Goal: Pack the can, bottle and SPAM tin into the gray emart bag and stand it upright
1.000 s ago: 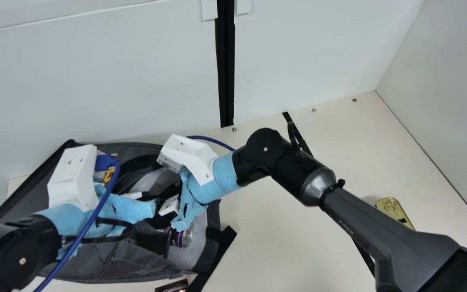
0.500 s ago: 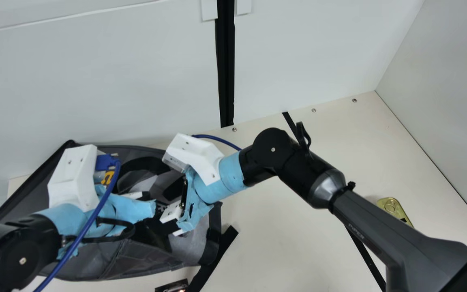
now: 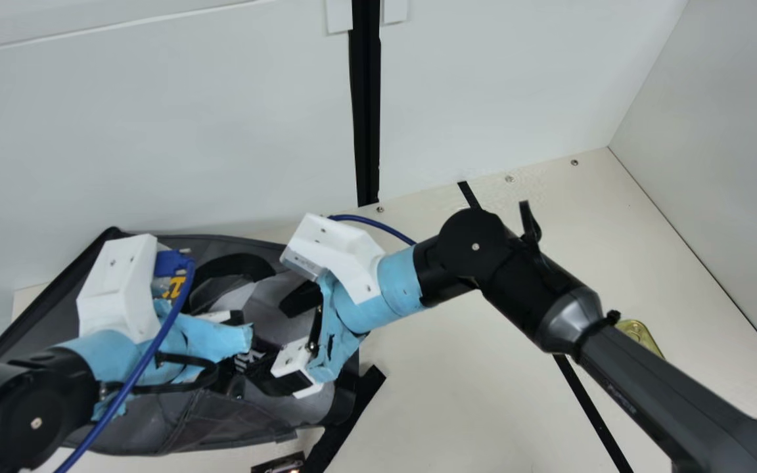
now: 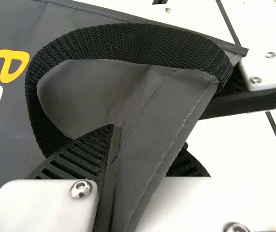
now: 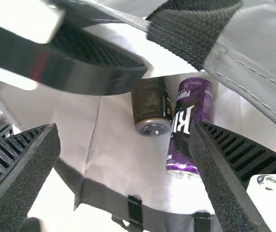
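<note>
L gripper (image 3: 240, 330): fingers clamped on gray bag (image 3: 221, 424) wall nr handle (image 4: 128, 42) | R gripper (image 3: 283, 341): fingers wide apart, over bag mouth | purple can (image 5: 192, 96) in bag, past R fingertips, closer to one; contact can't tell | dark can (image 5: 150, 104) just beside it | gold tin (image 3: 638, 334) twd tbl R edge

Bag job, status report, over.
Left gripper clamped on bag. Right gripper open near purple can inside bag. Gold tin outside, on table. Black strap close by.
</note>
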Robot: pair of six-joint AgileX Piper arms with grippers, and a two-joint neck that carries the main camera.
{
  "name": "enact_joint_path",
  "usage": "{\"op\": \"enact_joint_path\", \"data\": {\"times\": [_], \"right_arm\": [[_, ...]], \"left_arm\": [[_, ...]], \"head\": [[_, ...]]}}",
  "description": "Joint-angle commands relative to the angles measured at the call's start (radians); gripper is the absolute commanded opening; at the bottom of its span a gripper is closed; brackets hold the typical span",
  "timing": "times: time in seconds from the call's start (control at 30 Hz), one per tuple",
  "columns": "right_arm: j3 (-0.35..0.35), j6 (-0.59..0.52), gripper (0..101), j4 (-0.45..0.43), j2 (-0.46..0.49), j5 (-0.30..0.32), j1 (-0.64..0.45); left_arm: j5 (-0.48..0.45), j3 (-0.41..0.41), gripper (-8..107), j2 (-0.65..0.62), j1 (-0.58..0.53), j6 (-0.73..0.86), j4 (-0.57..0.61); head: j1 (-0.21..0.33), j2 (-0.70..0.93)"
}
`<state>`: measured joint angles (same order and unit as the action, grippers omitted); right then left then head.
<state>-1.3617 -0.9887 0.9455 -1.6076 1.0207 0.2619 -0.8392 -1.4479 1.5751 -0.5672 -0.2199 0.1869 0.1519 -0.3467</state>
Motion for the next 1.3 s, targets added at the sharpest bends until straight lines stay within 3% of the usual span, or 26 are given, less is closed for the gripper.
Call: {"op": "enact_joint_path", "data": {"times": [0.0, 0.63, 1.27], "right_arm": [[0.007, -0.001, 95, -0.002, 0.016, 0.005, -0.005], [0.065, 0.009, 95, -0.046, 0.181, 0.071, -0.130], [0.101, 0.020, 95, -0.132, 0.327, 0.153, -0.326]], "left_arm": [[0.000, 0.000, -8, 0.000, 0.000, 0.000, 0.000], [0.000, 0.000, -8, 0.000, 0.000, 0.000, 0.000], [0.000, 0.000, -8, 0.000, 0.000, 0.000, 0.000]], "head": [[0.023, -0.002], [0.023, -0.002], [0.023, -0.002]]}}
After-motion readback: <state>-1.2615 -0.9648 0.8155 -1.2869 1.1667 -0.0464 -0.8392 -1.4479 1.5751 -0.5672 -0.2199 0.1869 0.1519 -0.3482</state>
